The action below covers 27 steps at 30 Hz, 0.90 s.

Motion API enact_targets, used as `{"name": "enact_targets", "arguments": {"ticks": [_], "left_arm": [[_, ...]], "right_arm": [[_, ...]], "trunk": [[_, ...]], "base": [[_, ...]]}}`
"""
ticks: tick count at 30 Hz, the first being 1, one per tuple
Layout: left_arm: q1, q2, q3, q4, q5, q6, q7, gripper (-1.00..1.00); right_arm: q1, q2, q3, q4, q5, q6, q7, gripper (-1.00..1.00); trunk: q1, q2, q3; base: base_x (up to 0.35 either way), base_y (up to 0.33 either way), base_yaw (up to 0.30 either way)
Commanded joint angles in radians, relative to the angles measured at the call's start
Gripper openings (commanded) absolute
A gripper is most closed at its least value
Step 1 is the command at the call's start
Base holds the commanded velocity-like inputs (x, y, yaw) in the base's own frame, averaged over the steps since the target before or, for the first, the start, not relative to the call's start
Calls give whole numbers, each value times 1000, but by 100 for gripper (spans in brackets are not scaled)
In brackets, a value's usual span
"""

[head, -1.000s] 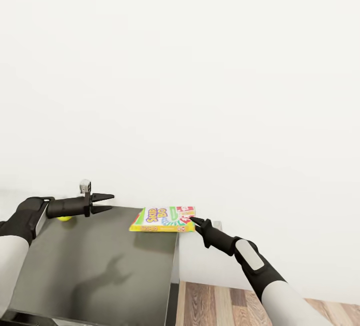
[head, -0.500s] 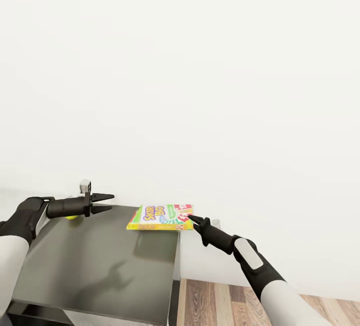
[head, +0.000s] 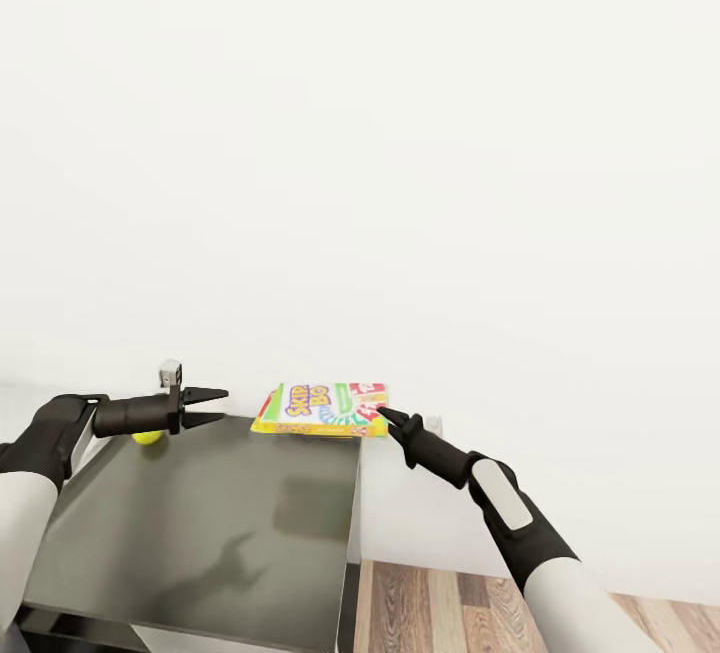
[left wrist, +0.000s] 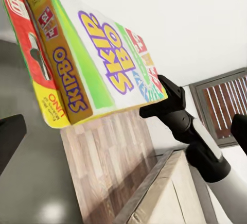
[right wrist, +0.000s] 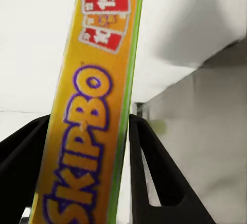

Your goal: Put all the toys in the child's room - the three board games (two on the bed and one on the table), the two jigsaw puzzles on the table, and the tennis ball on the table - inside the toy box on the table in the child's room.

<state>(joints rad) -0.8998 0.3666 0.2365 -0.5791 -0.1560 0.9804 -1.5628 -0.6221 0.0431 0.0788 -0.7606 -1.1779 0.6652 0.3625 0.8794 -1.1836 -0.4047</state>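
I am looking at the grey surface (head: 200, 523) running along the white wall (head: 400, 133). My right hand (head: 384, 417) is clenched on the near short edge of the Skip-Bo board game (head: 320, 409), holding it flat in the air over the surface's far right corner, long axis lying crosswise toward my left side. My left hand (head: 215, 407) is hanging released above the surface, well apart from the game. The tennis ball (head: 147, 437) is sitting just beneath that left hand.
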Motion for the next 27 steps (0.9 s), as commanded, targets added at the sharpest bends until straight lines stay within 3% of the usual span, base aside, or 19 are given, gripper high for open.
{"name": "enact_targets", "arguments": {"ticks": [1,10,17,27], "left_arm": [[-1,0,4,-1,-11,11,-8,100],[-1,0,3,-1,-10,11,-8,100],[-1,0,3,-1,-11,11,-8,100],[-1,2,3,-1,-10,11,-8,100]], "right_arm": [[1,-1,-1,-5,3,3,2,-100],[4,-6,4,-16,2,12,-1,-100],[2,-9,7,-33,13,114,-43,-100],[2,0,8,-37,15,115,-51,-100]], "trunk": [[-4,7,2],[-38,70,30],[-65,119,52],[-104,189,84]], "base": [[0,0,0],[-90,14,0],[-4,1,0],[0,0,0]]}}
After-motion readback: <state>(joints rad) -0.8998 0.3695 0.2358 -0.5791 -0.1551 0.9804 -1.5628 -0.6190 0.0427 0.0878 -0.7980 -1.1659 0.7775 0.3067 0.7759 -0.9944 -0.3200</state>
